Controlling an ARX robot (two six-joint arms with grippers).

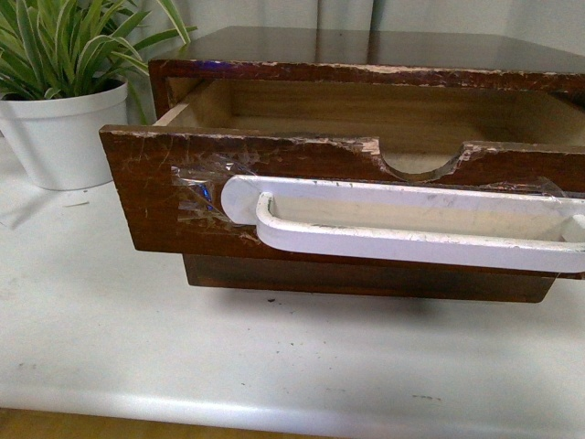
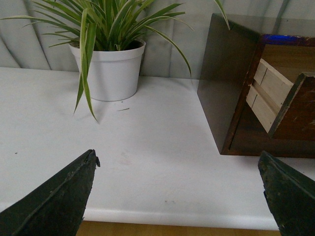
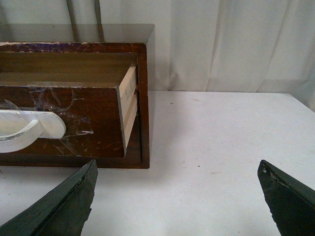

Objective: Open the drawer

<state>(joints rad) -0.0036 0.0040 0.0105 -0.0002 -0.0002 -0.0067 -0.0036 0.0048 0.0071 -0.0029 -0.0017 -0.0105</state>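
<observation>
White tabletop, pale curtain behind, drawer pulled out, both arms' fingers spread wide, empty.

Dark brown scratched drawer w/ white handle, pale interior; white pot, white table.

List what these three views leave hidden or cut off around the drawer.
- Front view: the drawer and its white handle run off the right edge; the front panel hides the floor inside.
- Front view: neither arm appears.
- Right wrist view: the handle's far end is cut off by the frame edge.
- Left wrist view: only the cabinet side and a sliver of the drawer show.
- Both wrist views: left gripper and right gripper show fingertips only.
</observation>
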